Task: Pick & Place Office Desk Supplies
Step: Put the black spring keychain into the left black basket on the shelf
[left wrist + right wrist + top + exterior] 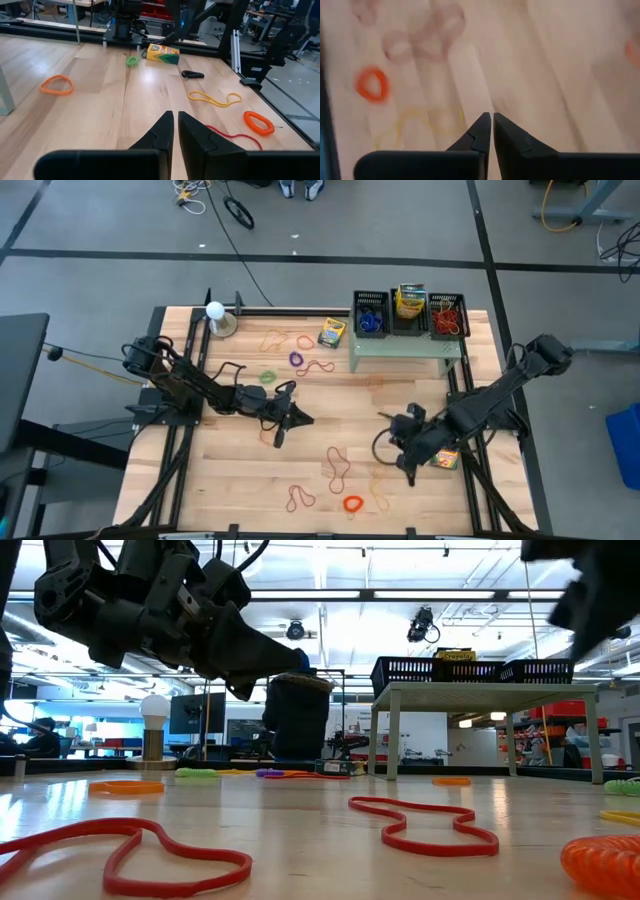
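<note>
Rubber bands lie scattered on the wooden table: red loops, an orange coil ring, tan loops, a purple ring and a green ring. One crayon box lies flat by the stand; another lies under my right arm. My left gripper hovers shut over bare wood at the table's middle. My right gripper hovers shut near the red loops. In the right wrist view, the shut fingertips hang above a yellow band.
The pale green stand at the far right carries three black baskets holding blue rings, crayon boxes and red bands. A white ball on a round base stands at the far left. Bare wood lies between the two grippers.
</note>
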Action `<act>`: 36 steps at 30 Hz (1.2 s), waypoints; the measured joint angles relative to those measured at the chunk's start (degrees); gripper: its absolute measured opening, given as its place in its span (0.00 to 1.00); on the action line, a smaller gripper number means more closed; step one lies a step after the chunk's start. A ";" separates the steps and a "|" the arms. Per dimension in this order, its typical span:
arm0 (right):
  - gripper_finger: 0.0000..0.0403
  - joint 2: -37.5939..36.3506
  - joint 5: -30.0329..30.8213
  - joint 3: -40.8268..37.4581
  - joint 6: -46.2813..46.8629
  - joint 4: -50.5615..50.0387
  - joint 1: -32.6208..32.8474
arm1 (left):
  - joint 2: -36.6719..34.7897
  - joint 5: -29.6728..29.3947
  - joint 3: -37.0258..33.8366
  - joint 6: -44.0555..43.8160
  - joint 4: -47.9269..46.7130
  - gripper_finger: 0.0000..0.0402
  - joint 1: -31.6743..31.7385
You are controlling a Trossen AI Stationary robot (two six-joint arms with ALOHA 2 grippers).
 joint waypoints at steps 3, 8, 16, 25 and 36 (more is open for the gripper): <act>0.12 4.28 -5.28 3.17 3.66 -8.05 0.27 | 0.00 0.00 0.00 -0.03 0.01 0.08 -0.02; 0.26 9.36 -13.88 5.00 7.20 -11.71 1.97 | 0.00 0.00 0.00 0.09 -0.11 0.08 -0.02; 0.42 16.92 -18.27 3.48 9.61 -4.89 8.43 | 0.00 0.00 0.00 0.07 -0.59 0.08 -0.02; 0.39 20.35 -17.89 0.91 15.44 -3.84 8.33 | 0.00 0.02 0.00 -0.16 -0.72 0.08 -0.02; 0.22 19.45 -19.64 -4.07 17.05 1.09 7.39 | 0.00 0.04 0.00 -0.35 -0.85 0.08 -0.02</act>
